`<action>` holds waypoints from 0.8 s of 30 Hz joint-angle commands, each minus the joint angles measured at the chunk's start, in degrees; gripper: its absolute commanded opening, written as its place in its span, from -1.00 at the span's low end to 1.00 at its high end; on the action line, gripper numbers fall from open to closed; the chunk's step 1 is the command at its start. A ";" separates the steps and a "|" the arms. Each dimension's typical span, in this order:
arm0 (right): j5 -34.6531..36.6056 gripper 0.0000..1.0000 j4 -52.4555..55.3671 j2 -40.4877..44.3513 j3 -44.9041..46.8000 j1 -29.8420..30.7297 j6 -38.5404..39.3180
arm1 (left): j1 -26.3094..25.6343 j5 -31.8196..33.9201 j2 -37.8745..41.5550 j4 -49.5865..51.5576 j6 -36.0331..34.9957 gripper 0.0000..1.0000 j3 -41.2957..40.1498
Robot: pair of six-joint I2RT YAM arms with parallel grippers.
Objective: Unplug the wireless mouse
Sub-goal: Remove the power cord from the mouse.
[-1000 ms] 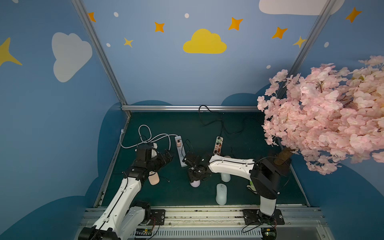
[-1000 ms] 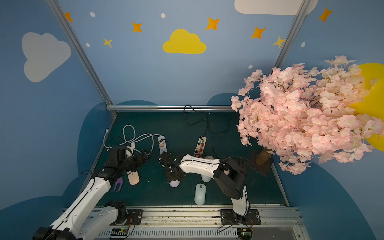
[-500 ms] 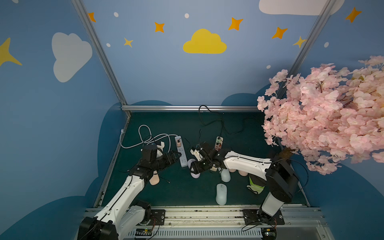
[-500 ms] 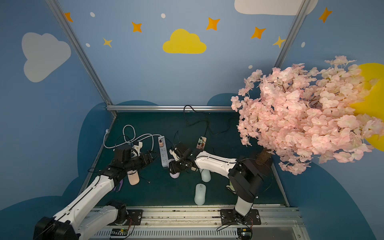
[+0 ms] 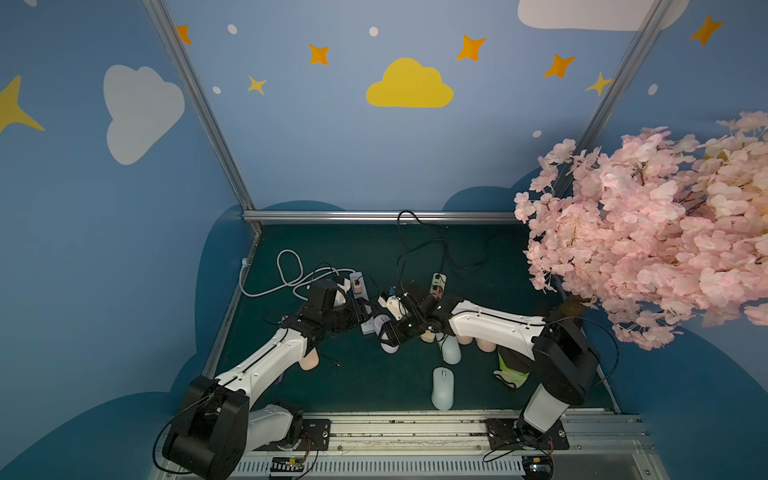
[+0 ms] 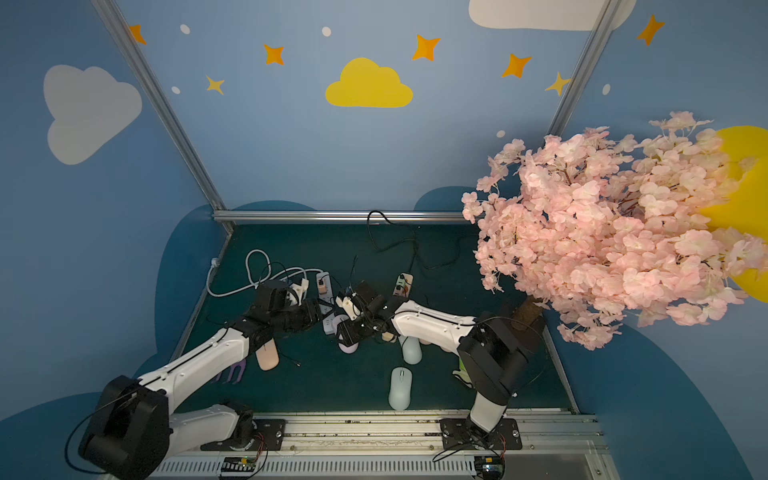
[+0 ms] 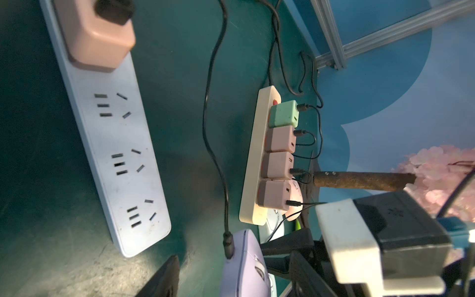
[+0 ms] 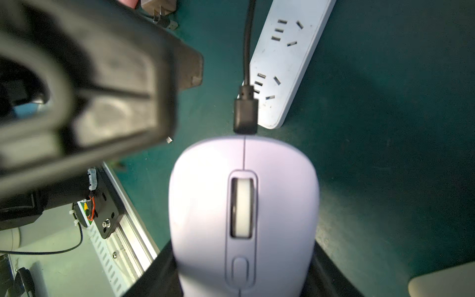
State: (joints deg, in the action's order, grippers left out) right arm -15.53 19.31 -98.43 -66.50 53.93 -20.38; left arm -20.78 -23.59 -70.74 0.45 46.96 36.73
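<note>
My right gripper [image 8: 243, 270] is shut on the lilac wireless mouse [image 8: 244, 205], with a finger on each side of its rear half. A black cable plug [image 8: 245, 113] sits in the mouse's front end. In the left wrist view the same plug [image 7: 228, 244] and the mouse's nose [image 7: 244, 267] lie just ahead of my left gripper [image 7: 231, 285], whose dark finger [image 7: 160, 277] stands clear of the plug, jaws open. In both top views the left gripper [image 5: 369, 312] [image 6: 326, 311] faces the mouse [image 5: 390, 347] [image 6: 348, 347] held by the right gripper [image 5: 388, 332].
A white power strip [image 7: 115, 154] with a pink adapter lies beside the mouse. A beige strip [image 7: 253, 159] carries several chargers with black cables. More mice lie nearby, white ones [image 5: 442, 388] [image 5: 451, 351] and a peach one [image 5: 309, 359]. A pink blossom tree [image 5: 644, 228] fills the right side.
The right gripper has carried the lilac mouse back toward the power strips. The left gripper has swung right up to the mouse's plugged end, and its jaws have narrowed.
</note>
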 commanded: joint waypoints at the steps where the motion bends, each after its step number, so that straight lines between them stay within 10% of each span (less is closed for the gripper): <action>1: -0.05 -1.00 -0.73 3.15 0.57 -0.05 0.96 | -0.51 1.14 -2.10 -2.08 0.67 0.23 1.16; 24: 0.67 -1.00 1.08 4.30 1.10 0.39 2.28 | -1.45 5.27 -8.10 -0.69 -0.08 -0.37 6.57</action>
State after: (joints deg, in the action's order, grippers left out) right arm -15.46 20.08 -96.38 -66.04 54.00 -18.98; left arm -22.15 -18.85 -78.06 -0.78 47.75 42.04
